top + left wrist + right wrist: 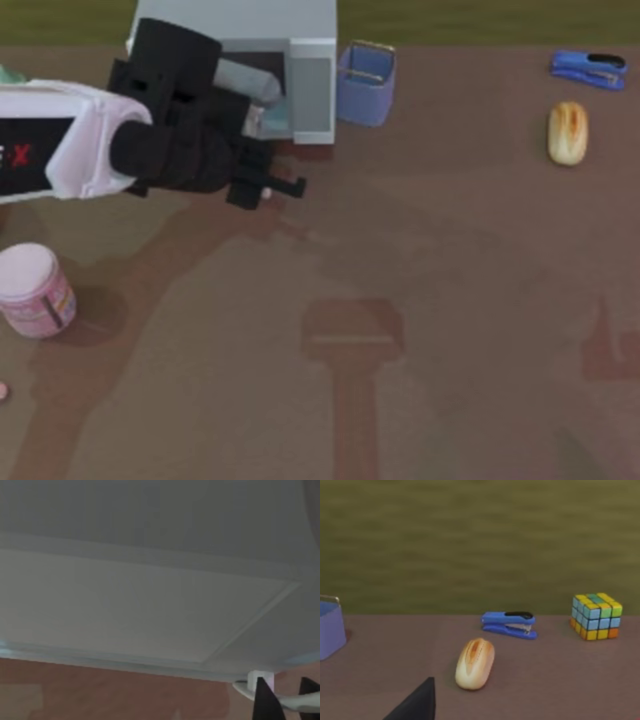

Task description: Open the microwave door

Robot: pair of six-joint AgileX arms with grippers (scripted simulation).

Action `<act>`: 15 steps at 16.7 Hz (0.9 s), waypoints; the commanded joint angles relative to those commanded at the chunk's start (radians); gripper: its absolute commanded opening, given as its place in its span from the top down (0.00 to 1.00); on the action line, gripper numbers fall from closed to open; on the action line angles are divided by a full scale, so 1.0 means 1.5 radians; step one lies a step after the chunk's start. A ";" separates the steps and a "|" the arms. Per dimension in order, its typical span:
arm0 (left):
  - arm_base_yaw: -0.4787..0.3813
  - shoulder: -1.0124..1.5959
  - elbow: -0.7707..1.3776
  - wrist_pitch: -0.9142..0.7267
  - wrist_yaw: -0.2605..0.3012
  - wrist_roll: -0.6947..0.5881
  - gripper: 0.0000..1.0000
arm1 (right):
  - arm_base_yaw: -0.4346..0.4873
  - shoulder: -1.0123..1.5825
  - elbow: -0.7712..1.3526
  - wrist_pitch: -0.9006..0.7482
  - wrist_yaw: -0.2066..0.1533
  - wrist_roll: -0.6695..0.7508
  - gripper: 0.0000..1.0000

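1. My left arm reaches in from the top view's left edge and lies across the front of the microwave (300, 40), its black wrist covering most of the left half of the box
2. My left gripper (275, 186) sits just in front of the microwave's front edge, pointing toward the right side of the table; I cannot tell whether its fingers are wide, narrow or holding anything
3. The microwave stands at the far edge of the table (450, 300), left of centre, with its plain control strip on the right of its front
4. The microwave door (150, 610) fills nearly the whole left wrist view as a pale framed panel, very close to the camera; a small white handle-like piece (260, 680) shows at its lower edge beside the dark fingertips (264, 702)
5. In the top view the door is mostly hidden under my arm, so I cannot tell how far it stands from the box
6. A blue-purple bin (367, 82) stands just to the right of the microwave, nearly touching it
7. A pink jar (36, 290) stands well in front of the microwave, near the table's left edge
8. A bread roll (568, 132) and a blue stapler (589, 68) lie far to the right of the microwave; the right wrist view also shows a colour cube (596, 615) beyond them
9. The table directly in front of the microwave, out past my gripper, is bare brown surface
10. My right arm is outside the top view; only a dark tip (417, 702) shows in the right wrist view, which looks toward the roll and stapler
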 joint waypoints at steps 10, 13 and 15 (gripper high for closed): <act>0.015 -0.015 -0.017 0.000 0.033 0.037 1.00 | 0.000 0.000 0.000 0.000 0.000 0.000 0.00; 0.019 -0.018 -0.022 0.000 0.040 0.048 1.00 | 0.000 0.000 0.000 0.000 0.000 0.000 0.00; 0.019 -0.018 -0.022 0.000 0.040 0.048 1.00 | 0.000 0.000 0.000 0.000 0.000 0.000 0.00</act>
